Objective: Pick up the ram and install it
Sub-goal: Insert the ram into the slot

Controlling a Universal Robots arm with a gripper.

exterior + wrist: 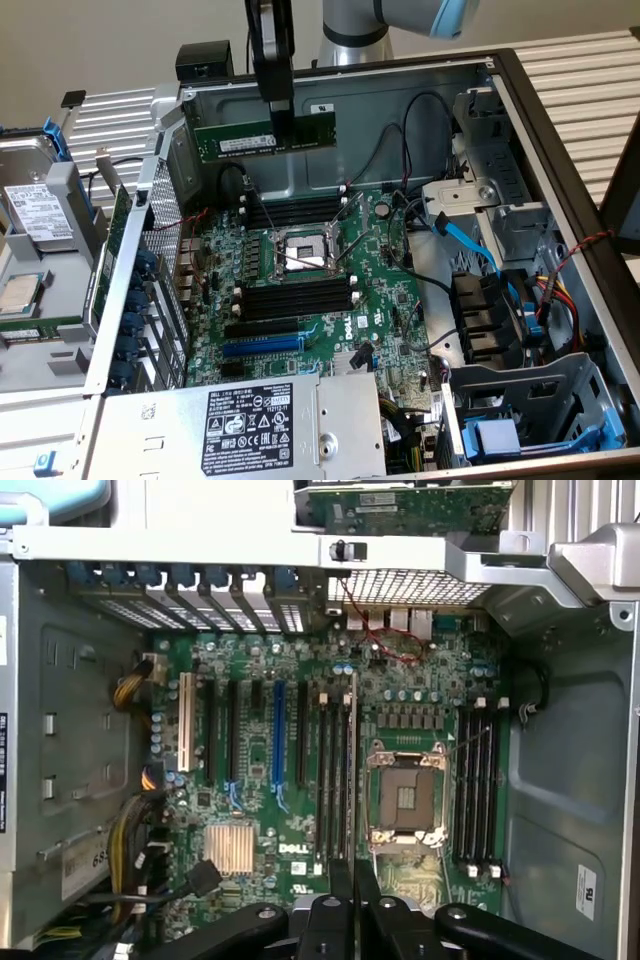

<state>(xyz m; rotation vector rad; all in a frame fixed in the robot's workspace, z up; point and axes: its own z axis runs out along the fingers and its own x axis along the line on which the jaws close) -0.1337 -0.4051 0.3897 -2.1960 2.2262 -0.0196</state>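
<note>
inside the open metal computer case (560, 160) lies a green motherboard (390, 300), with a bare cpu socket (305, 255) at its middle. empty black memory slots (295, 212) with white end clips sit on either side of the socket, and a long blue expansion slot (262, 345) lies nearer the power supply (250, 420), which is boxed into the near corner. a blue cable (468, 243) and red, yellow and black wires run along the exterior view's right side. the board bears a white dell logo (293, 851); the power supply has a black label with white print too small to read. the ram (235, 140), a long, thin green stick with a white label strip, hangs level on its long edge before the case's back wall, clear of the board. the claw (283, 128) is closed on it, gripping past its middle toward the exterior view's right.
</note>
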